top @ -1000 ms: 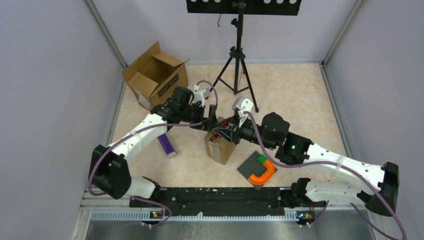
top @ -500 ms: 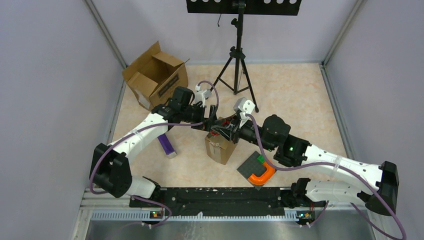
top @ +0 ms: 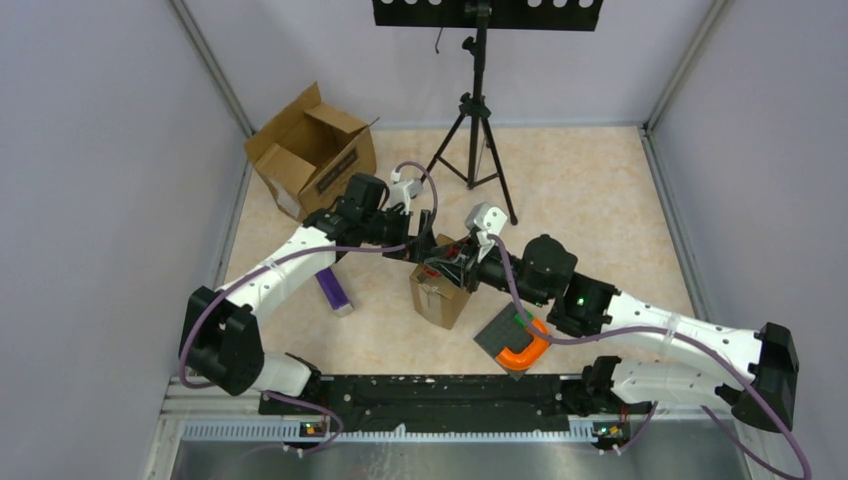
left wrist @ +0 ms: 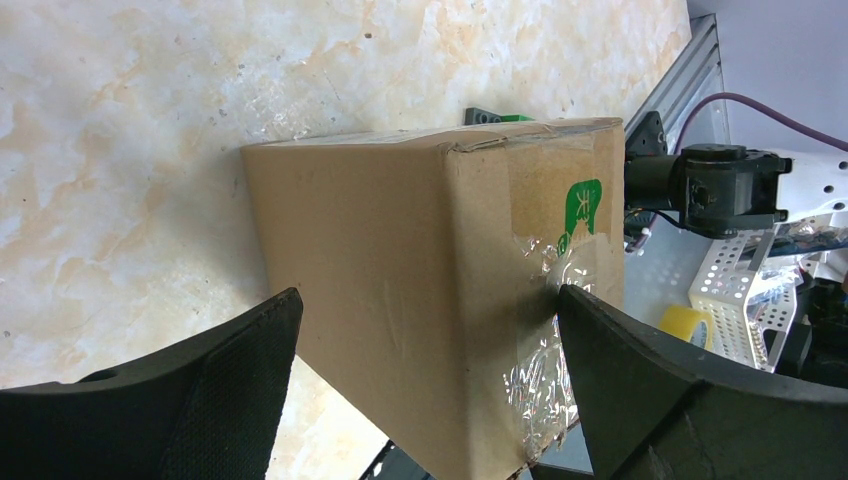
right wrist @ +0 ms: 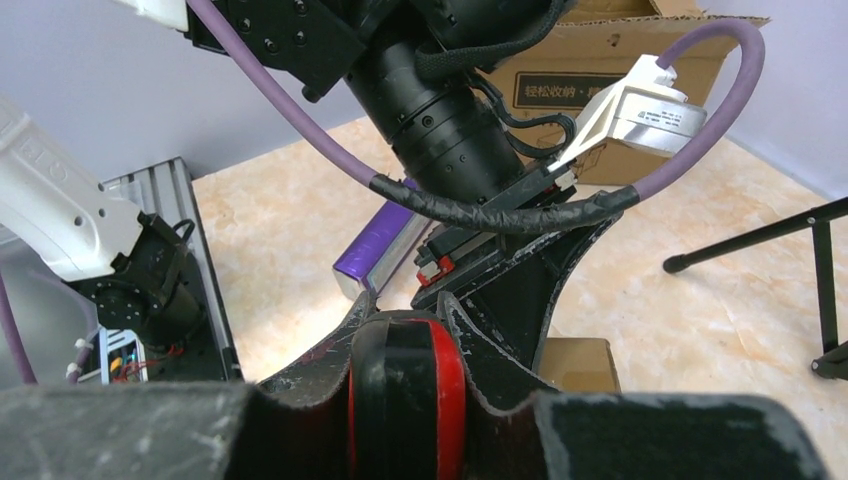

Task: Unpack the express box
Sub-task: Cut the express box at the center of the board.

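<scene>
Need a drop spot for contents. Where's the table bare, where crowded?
Free: patch from tripod to right wall; strip between purple bar and near rail. Crowded: centre, left tool and right tool at taped box, grey tray beside.

The sealed box (top: 440, 295) stands near the middle of the worktop (top: 580, 190). Behind it and to its left sits the open carton (top: 310, 150). Behind it and slightly to its right stands the tripod (top: 478, 130). Just left of the box lies a flat bar (top: 333, 290). Before the box and to its right lies a pad (top: 497, 335) with a U-shaped piece (top: 522, 348) on its near edge. The left gripper (left wrist: 427, 298) straddles the box, one finger on either side. The right gripper (top: 440, 268) is over the box's top, a tool (right wrist: 407, 390) between its fingers.
</scene>
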Controlling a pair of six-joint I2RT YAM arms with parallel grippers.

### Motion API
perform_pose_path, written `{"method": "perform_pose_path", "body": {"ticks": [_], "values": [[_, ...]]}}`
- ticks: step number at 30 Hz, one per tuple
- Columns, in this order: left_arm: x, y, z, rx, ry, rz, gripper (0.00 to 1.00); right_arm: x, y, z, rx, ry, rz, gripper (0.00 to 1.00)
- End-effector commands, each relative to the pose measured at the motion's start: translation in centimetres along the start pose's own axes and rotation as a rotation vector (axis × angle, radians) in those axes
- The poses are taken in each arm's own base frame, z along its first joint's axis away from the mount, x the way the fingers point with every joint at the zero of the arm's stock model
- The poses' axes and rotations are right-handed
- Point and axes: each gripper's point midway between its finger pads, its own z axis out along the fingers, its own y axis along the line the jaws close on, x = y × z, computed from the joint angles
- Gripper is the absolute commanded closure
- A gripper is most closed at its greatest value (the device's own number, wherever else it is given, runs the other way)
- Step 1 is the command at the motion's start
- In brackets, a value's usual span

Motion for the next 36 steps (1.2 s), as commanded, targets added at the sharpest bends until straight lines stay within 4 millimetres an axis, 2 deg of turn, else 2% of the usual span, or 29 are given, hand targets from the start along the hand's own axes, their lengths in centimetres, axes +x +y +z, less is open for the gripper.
{"method": "perform_pose_path", "body": {"ticks": [1,5,11,21,26,33,36], "values": [[1.1,1.6,0.6,-0.046,0.029,-0.001,0.02,-1.2,0.4,-0.5,-0.011,-0.050,-0.015,1.00],[1.2,1.6,0.7,-0.048,0.033,-0.007,0.02,-0.9,0.4,-0.5,-0.012,-0.039,-0.019,1.00],[1.1,1.5,0.9,-0.040,0.034,-0.012,0.02,1.0,1.1,-0.3,-0.049,0.033,-0.013,1.00],[1.3,1.9,1.3,-0.040,0.051,-0.026,0.02,3.1,0.8,-1.0,-0.033,0.084,-0.001,1.00],[1.5,2.4,1.5,-0.049,0.066,-0.007,0.02,2.4,0.8,-1.0,-0.039,0.087,-0.025,1.00],[1.7,2.5,1.6,-0.037,0.115,0.052,0.03,-1.3,0.9,-1.6,-0.050,0.040,-0.075,1.00],[2.0,2.8,1.8,-0.038,0.143,0.067,0.03,-2.0,0.8,-2.0,-0.048,0.049,-0.095,1.00]]}}
